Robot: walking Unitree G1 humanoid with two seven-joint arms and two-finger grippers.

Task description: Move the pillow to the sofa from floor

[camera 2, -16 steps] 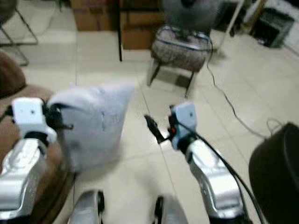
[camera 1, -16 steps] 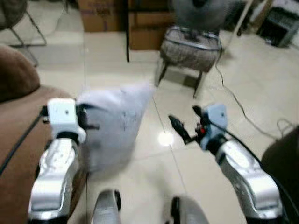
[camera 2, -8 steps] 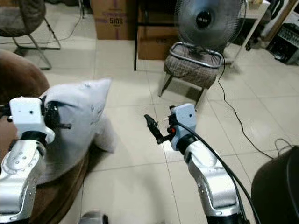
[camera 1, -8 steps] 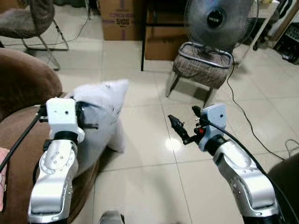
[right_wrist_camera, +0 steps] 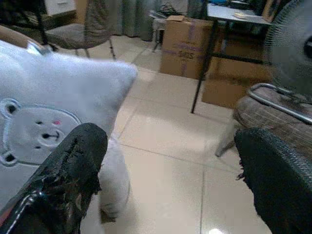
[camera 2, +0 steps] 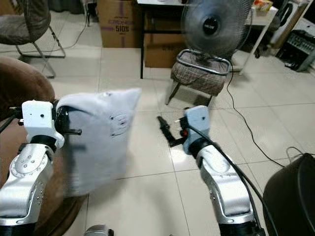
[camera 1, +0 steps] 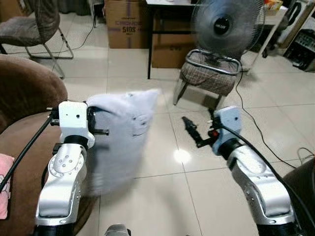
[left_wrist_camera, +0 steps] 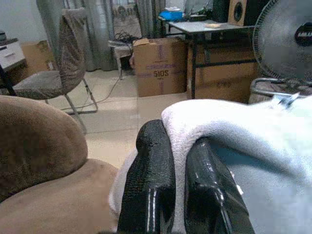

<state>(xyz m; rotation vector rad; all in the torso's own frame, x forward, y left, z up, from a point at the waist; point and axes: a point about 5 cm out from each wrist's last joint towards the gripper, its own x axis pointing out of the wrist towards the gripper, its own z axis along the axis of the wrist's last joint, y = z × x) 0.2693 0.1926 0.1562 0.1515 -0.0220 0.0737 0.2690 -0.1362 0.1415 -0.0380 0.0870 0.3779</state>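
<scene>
pillow [camera 1: 120, 140]: blurring along its lower edge, beside the sofa [camera 1: 22, 142]
left gripper [left_wrist_camera: 168, 187]: fingertips disappearing into pillow fabric
sofa: running off the frame's left edge

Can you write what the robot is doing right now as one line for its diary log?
left gripper: shut on pillow, held up beside brown sofa | right gripper: open, holding nothing | pillow not on sofa yet

Pedestal fan [camera 1: 227, 25] behind padded stool [camera 1: 209, 76] | cardboard boxes [camera 1: 125, 23] under dark table [camera 2: 162, 4] | grey chair [camera 1: 32, 27] far left | black cable [camera 1: 256, 115] across tiled floor [camera 1: 162, 196] | pink cloth [camera 1: 5, 184] at left edge
</scene>
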